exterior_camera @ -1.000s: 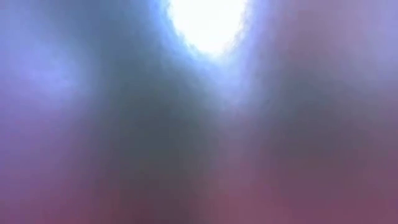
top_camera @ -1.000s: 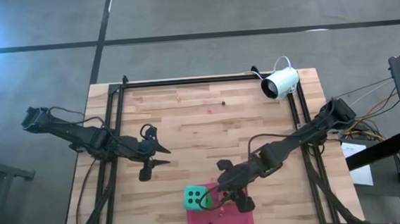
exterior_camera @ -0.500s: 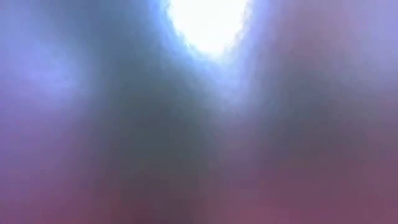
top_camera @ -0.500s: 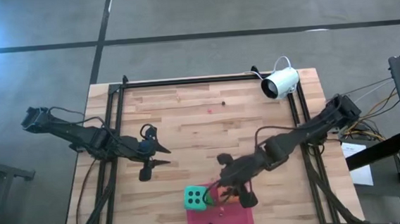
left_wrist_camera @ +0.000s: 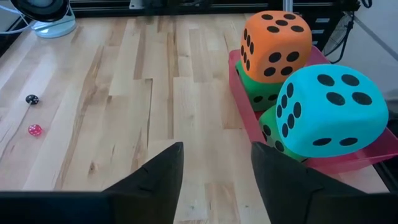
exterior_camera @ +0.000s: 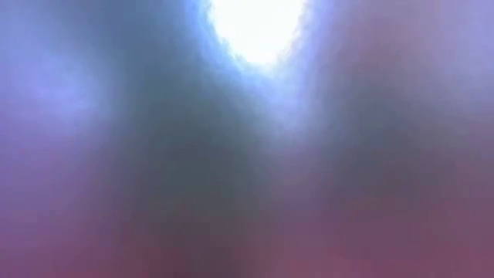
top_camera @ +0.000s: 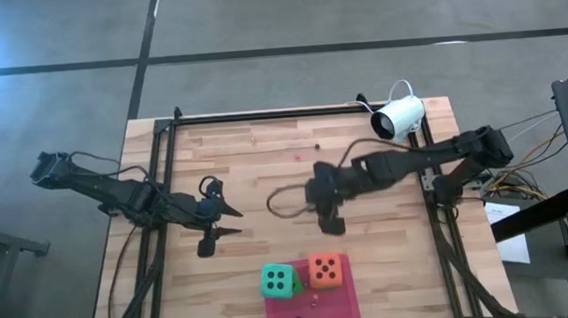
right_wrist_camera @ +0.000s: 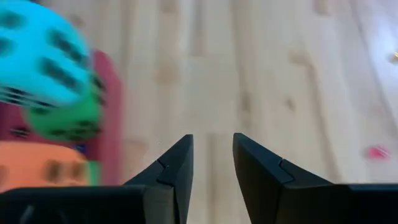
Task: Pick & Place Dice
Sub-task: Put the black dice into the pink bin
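Dice stacked on the pink mat; both hands empty.
Right hand (top_camera: 331, 223), fingers apart, is above bare table; left hand (top_camera: 219, 238), parted, is beside bare table (top_camera: 264, 160).

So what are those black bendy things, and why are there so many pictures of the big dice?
They are two robot arms, each ending in a claw. One camera looks down from above; one sits on each wrist. The table-level picture is just a blur. On the wooden table lies a pink mat with dice stacked on it: orange die and teal die on top of green dice. The left claw and the right claw hold nothing, both open.
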Tool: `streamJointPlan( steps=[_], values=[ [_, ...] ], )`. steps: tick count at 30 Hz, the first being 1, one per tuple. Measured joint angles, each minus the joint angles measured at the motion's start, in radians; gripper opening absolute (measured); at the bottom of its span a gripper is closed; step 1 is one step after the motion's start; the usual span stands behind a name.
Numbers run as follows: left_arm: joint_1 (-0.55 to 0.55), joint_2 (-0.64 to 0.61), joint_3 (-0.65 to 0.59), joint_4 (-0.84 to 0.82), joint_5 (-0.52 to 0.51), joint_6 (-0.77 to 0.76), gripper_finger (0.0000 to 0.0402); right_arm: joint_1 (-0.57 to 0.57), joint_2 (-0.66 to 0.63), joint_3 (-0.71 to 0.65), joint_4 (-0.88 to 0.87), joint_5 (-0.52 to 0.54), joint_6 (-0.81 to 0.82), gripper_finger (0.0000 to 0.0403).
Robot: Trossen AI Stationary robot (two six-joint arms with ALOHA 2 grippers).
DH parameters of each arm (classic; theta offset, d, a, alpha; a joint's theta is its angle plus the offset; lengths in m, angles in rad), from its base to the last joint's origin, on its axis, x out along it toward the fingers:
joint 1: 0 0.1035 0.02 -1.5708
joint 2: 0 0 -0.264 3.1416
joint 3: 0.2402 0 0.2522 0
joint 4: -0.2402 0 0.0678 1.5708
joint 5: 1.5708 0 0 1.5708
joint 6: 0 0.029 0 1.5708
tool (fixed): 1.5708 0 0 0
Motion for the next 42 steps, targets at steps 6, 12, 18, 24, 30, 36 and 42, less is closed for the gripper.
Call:
streamJointPlan(
  steps=[6, 12, 18, 24, 30, 36, 42],
  values=[
    [0.000, 0.000, 0.000, -0.004, 0.000, 0.000, 0.0201, -0.115, -0.001, -0.024, -0.040, -0.001, -0.072, 0.0098],
    [0.000, 0.000, 0.000, -0.004, 0.000, 0.001, 0.0205, -0.201, -0.006, -0.096, -0.021, -0.002, -0.105, 0.0088],
    [0.000, 0.000, 0.000, -0.004, 0.000, 0.004, 0.0197, -0.252, -0.027, -0.206, 0.069, -0.004, -0.122, 0.0079],
    [0.000, 0.000, 0.000, -0.005, 0.000, 0.003, 0.0184, -0.319, -0.089, -0.305, 0.111, -0.013, -0.154, 0.0070],
    [0.000, 0.000, 0.000, -0.005, -0.002, 0.004, 0.0172, -0.381, -0.167, -0.392, 0.172, -0.106, -0.174, 0.0059],
    [0.001, 0.000, 0.000, -0.003, -0.056, 0.003, 0.0164, -0.383, -0.183, -0.424, 0.183, -0.109, -0.184, 0.0054],
    [0.002, 0.000, 0.000, 0.003, -0.071, -0.026, 0.0162, -0.386, -0.141, -0.407, 0.196, -0.107, -0.259, 0.0082]
  ],
)
